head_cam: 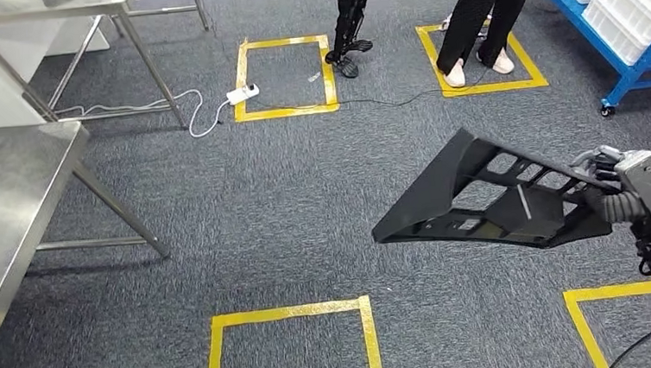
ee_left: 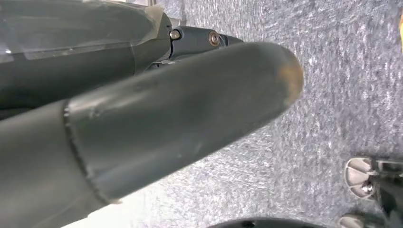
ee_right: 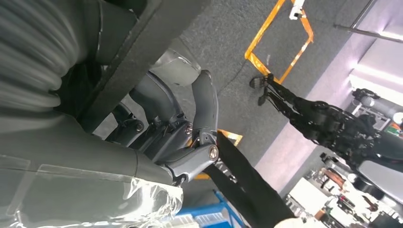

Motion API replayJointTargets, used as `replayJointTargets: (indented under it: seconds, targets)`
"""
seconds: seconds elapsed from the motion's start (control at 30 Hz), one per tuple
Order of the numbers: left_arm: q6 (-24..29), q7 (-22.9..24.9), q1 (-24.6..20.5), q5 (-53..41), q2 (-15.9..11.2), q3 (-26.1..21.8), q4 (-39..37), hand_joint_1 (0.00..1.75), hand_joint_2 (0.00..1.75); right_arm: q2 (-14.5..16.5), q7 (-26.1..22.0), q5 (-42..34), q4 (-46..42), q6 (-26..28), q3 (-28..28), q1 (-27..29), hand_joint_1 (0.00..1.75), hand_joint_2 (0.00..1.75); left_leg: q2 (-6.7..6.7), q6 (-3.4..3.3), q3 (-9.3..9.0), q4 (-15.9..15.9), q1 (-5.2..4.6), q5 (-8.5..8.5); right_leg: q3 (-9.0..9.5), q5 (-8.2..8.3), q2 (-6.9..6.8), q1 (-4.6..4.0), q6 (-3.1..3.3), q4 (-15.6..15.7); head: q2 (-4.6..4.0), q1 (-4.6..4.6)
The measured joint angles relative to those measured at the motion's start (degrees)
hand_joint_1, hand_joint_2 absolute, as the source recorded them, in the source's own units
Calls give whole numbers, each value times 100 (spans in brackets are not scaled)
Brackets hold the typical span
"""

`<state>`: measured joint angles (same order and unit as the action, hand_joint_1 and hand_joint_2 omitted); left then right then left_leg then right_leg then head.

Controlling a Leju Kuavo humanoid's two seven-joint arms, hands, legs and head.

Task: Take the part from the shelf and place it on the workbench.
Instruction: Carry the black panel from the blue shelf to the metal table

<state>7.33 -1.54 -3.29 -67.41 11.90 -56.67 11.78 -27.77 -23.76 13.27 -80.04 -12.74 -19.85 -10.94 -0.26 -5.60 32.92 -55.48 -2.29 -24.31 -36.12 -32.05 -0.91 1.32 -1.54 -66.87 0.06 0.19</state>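
Your right hand [head_cam: 629, 182] grips the black part [head_cam: 487, 199] over open carpet; workbench edge [head_cam: 27, 239] far left, person [head_cam: 483, 17] ahead. Left hand's [ee_left: 142, 118] fingers: cannot tell.

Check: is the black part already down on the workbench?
Not yet. The right hand holds the black part in the air over the carpet, apart from the steel workbench.

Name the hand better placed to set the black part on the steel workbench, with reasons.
Right. The right hand already holds the black part above the carpet; the workbench lies away on the robot's left. The left hand holds nothing visible.
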Motion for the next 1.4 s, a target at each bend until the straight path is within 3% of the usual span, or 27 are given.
replayJointTargets:
  seconds: [0.07,0.1,0.13,0.2,0.23,0.27,0.37,0.43,0.53,0.6,0.63,0.67,0.73,0.77,0.87,0.93,0.97,1.03,1.1,1.13,1.23,1.27,1.3,1.37,1.4]
  targets:
    - [-8,1,-6,0,6,1,-1,0,0,-8,-1,-2,0,-11,-33,44,175,175,-68,2,-5,-4,13,-7,-361,-203,48,21,-32,-641,1,21]
    - [-10,3,-5,0,14,1,-2,0,0,-8,0,-2,0,-16,-38,65,175,175,-107,12,-6,-12,23,-14,-427,-184,53,40,-88,-716,1,25]
    - [-12,7,-4,0,21,0,-2,0,0,-10,0,-2,0,-19,-40,79,175,175,-148,33,-6,-34,40,-28,-377,-75,55,65,-168,-569,0,27]
    - [-12,14,-3,0,27,-1,-2,0,0,-15,0,-2,1,-20,-46,87,175,175,-229,117,14,-141,82,-92,-37,252,103,134,-344,151,0,34]
    - [-12,21,-6,0,23,0,-1,0,0,-16,0,-2,0,-21,-49,87,175,175,-266,169,46,-230,91,-141,121,363,139,154,-375,460,0,45]
    - [-12,30,-9,0,19,1,-1,0,0,-15,3,1,1,-23,-50,83,175,175,-298,210,82,-300,93,-178,217,418,163,158,-360,634,0,56]
    - [-20,80,0,0,13,-1,0,0,0,0,-13,27,31,-30,-25,23,175,175,-341,260,153,-384,90,-217,235,434,121,122,-226,657,1,45]
    - [-22,98,5,0,14,-2,-1,0,0,3,-63,62,86,-20,1,-68,175,175,-232,313,230,-559,112,-344,238,438,83,125,-171,660,1,18]
    - [-21,101,-8,0,26,-4,-2,0,0,4,-151,127,169,33,40,-200,175,175,-42,390,720,-1532,155,-833,242,429,3,85,-104,663,1,-16]
    - [-22,103,-10,0,31,-9,-2,0,0,40,-179,177,234,75,85,-266,175,175,-22,363,1007,-2017,165,-947,243,420,-62,42,-90,663,0,-19]
    - [-21,105,-9,1,33,-14,-2,0,0,64,-190,206,268,92,115,-300,175,175,-21,326,1004,-1967,153,-851,246,416,-90,24,-84,663,0,-19]
    - [-20,110,-8,4,36,-23,-2,0,0,88,-201,236,302,107,148,-342,175,175,-12,276,875,-1680,126,-662,253,412,-116,13,-78,664,0,-19]
    - [-8,121,-16,14,37,-46,-2,0,0,130,-235,292,377,135,217,-439,175,175,95,162,459,-861,30,-299,273,407,-168,-1,-72,676,1,-18]
    - [1,126,-23,18,37,-57,-1,0,0,148,-252,317,422,150,252,-488,175,175,148,124,306,-559,-15,-203,281,406,-195,-2,-72,689,1,-19]
    - [23,135,-34,20,43,-83,-1,0,0,193,-282,362,535,175,332,-568,175,175,141,62,197,-314,-74,-155,319,414,-290,5,-88,758,1,-28]
    - [28,140,-27,20,49,-94,-1,0,0,205,-293,368,582,185,375,-604,175,175,74,9,70,-116,-58,-52,317,371,-222,0,-91,707,0,-24]
    - [31,142,-26,20,51,-96,-1,0,0,203,-298,369,601,192,389,-626,175,175,42,-16,5,-17,-39,-1,248,290,-137,-6,-80,543,0,-21]
    - [26,143,-28,20,58,-98,-1,0,0,196,-303,380,640,205,403,-654,175,175,-23,-32,-38,50,-13,37,-81,19,17,0,-55,-108,0,-3]
    - [14,144,-27,20,73,-100,-3,0,0,187,-298,414,678,208,418,-667,175,175,-106,-22,-39,44,0,28,-408,-134,50,20,-106,-670,1,23]
    - [8,145,-25,20,82,-101,-3,0,0,183,-293,432,695,206,428,-683,175,175,-151,-8,-41,33,8,18,-443,-78,51,37,-169,-676,1,26]
    - [-1,149,-23,20,87,-102,-4,0,0,167,-278,462,748,193,451,-795,175,175,-284,110,-6,-130,46,-84,-19,406,133,111,-404,296,0,35]
    - [-4,150,-24,20,82,-103,-3,0,0,160,-270,466,768,186,458,-837,175,175,-321,155,36,-221,48,-133,108,497,171,123,-403,555,0,39]
    - [-7,152,-23,20,79,-104,-3,0,0,155,-259,469,788,176,468,-860,175,175,-352,187,80,-297,45,-170,168,526,196,122,-361,675,0,35]
    - [-14,157,-10,20,78,-106,-2,0,0,151,-237,475,810,162,498,-885,175,175,-399,208,147,-371,46,-202,172,510,158,106,-226,675,1,21]
    - [-16,161,2,20,76,-107,-2,0,0,152,-232,476,814,158,515,-894,175,175,-386,222,160,-393,53,-223,173,512,132,103,-190,673,1,13]
